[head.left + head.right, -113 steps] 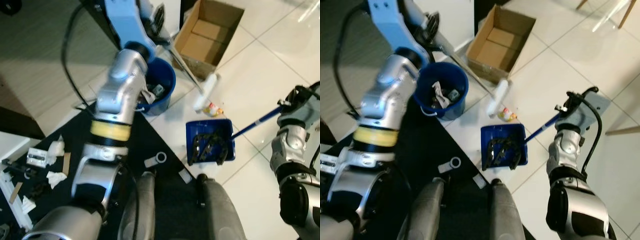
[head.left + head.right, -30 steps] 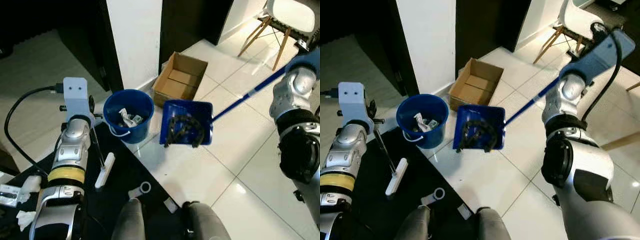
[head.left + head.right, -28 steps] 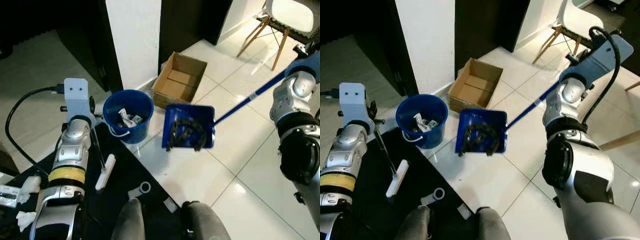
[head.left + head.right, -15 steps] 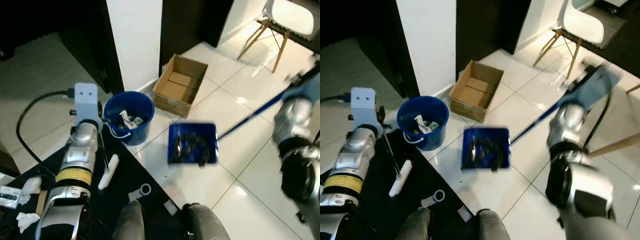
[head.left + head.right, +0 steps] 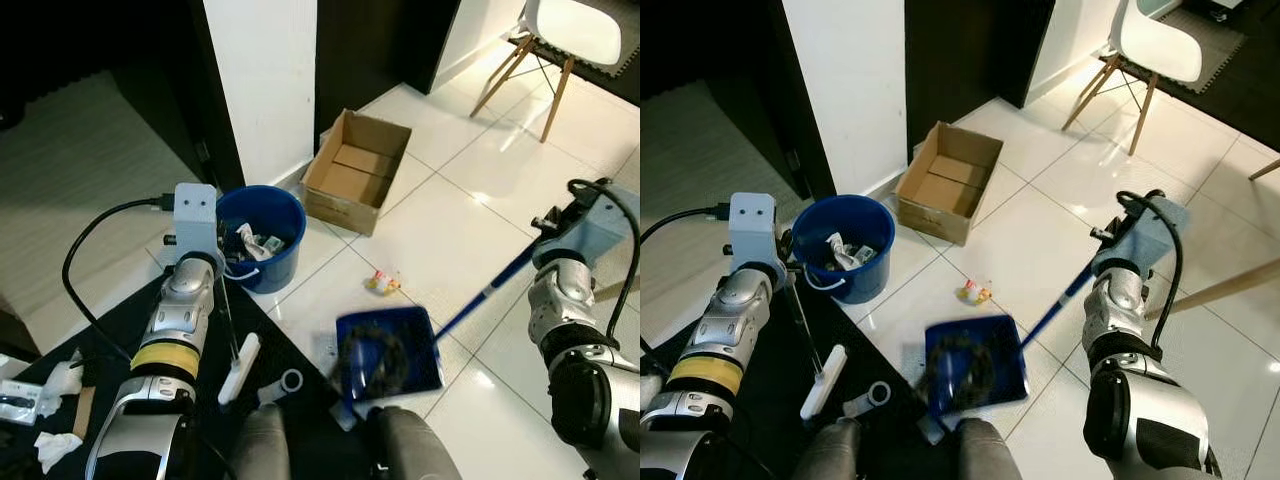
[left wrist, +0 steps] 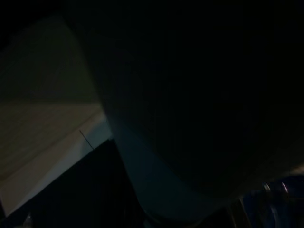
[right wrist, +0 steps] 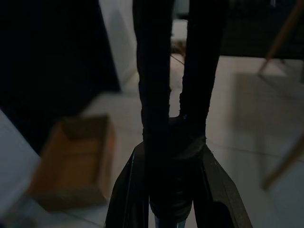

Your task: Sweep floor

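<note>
Dustpan [image 5: 388,350] lowered to floor; right wrist: jaws [image 7: 174,61] clamp handle.

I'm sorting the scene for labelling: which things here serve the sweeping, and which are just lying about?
For the sweeping:
- blue dustpan, held by the right gripper
- brush
- blue bucket
- small litter on the tiles

Lying about:
- cardboard box
- white chair
</note>
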Available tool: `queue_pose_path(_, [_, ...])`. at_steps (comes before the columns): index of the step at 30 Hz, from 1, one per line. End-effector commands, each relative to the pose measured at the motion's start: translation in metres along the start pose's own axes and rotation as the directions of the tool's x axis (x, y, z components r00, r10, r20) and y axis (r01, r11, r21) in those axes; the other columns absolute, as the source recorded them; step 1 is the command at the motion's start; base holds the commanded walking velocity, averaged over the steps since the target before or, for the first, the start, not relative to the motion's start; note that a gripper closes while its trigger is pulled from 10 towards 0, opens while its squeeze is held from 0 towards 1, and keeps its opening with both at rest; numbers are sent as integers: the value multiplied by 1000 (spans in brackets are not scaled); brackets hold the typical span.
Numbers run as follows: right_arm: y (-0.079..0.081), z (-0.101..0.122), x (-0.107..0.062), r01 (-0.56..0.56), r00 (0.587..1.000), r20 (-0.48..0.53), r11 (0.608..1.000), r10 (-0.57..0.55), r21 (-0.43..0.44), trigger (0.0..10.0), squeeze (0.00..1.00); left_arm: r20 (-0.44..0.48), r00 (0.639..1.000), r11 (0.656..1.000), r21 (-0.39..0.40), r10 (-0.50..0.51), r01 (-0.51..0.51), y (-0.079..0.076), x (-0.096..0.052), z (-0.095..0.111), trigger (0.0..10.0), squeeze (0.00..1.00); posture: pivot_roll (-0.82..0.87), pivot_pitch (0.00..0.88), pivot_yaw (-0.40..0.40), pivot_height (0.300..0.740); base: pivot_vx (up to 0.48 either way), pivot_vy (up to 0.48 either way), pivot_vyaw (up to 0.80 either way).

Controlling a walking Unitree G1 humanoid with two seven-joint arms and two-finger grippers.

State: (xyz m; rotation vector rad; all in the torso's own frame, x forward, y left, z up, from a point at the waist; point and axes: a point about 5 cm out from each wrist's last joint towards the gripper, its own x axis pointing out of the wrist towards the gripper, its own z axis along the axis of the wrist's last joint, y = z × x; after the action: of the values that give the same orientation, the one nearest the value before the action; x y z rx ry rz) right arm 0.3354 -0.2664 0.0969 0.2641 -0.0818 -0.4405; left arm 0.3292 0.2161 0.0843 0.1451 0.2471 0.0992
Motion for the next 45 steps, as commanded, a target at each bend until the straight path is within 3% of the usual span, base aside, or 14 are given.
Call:
queue_pose_path(1, [-5, 4, -1, 12, 999, 50, 997, -15, 73, 10000, 0, 30, 999, 1000, -11, -14, 15, -4, 1, 5, 10000, 0, 45, 37, -23, 740, 0, 0, 0])
queue_pose_path(7, [-9, -5, -5, 41, 999, 9, 986, -43, 163, 10000, 0, 31, 999, 1000, -13, -13, 13, -3, 1, 6, 10000, 0, 46, 40, -22, 740, 0, 0, 0])
queue_pose_path(8, [-17, -18, -10, 114, 993, -71, 939, -96, 324, 10000, 0, 31, 999, 1000, -14, -11, 12, -2, 1, 5, 10000, 0, 46, 39, -20, 740, 0, 0, 0])
queue_pose_path(9, [-17, -18, -10, 114, 993, -71, 939, -96, 324, 10000, 0, 31, 999, 1000, -14, -11, 12, -2, 1, 5, 10000, 0, 46, 39, -20, 740, 0, 0, 0])
queue_pose_path(12, [-26, -29, -16, 179, 982, -133, 877, -133, 446, 10000, 0, 33, 999, 1000, -15, -12, 12, -1, 0, 5, 10000, 0, 50, 39, -18, 740, 0, 0, 0])
queue_pose_path(17, [-35, -37, -21, 227, 973, -169, 806, -159, 547, 10000, 0, 33, 999, 1000, -12, -13, 13, 1, 0, 4, 10000, 0, 45, 41, -12, 740, 0, 0, 0])
queue_pose_path(19, [-37, -38, -22, 235, 971, -179, 795, -160, 559, 10000, 0, 33, 999, 1000, -12, -13, 14, 2, 0, 4, 10000, 0, 45, 42, -11, 740, 0, 0, 0])
queue_pose_path(22, [-38, -40, -23, 220, 972, -185, 830, -143, 513, 10000, 0, 33, 999, 1000, -9, -17, 18, 1, 0, 4, 10000, 0, 47, 42, -10, 740, 0, 0, 0])
queue_pose_path(23, [-37, -41, -24, 191, 975, -189, 871, -116, 453, 10000, 0, 30, 999, 1000, -5, -20, 20, 1, 0, 4, 10000, 0, 45, 45, -10, 740, 0, 0, 0])
queue_pose_path(28, [-38, -43, -26, 172, 974, -204, 905, -98, 390, 10000, 0, 22, 1000, 1000, 2, -19, 19, 0, 0, 2, 10000, 0, 43, 47, -13, 740, 0, 0, 0])
queue_pose_path(29, [-44, -49, -31, 200, 961, -249, 925, -120, 324, 10000, 0, 10, 1000, 1000, 3, -19, 19, -1, -2, -3, 10000, 0, 44, 47, -15, 740, 0, 0, 0])
queue_pose_path(35, [-56, -51, -35, 229, 950, -272, 935, -154, 271, 10000, 0, -9, 1000, 1000, 1, -24, 24, -4, -6, -12, 10000, 0, 43, 51, -17, 740, 0, 0, 0])
queue_pose_path(45, [-58, -34, -23, 217, 966, -206, 926, -157, 310, 10000, 0, -8, 1000, 1000, 0, -19, 19, -3, -5, -11, 10000, 0, 37, 51, -18, 740, 0, 0, 0])
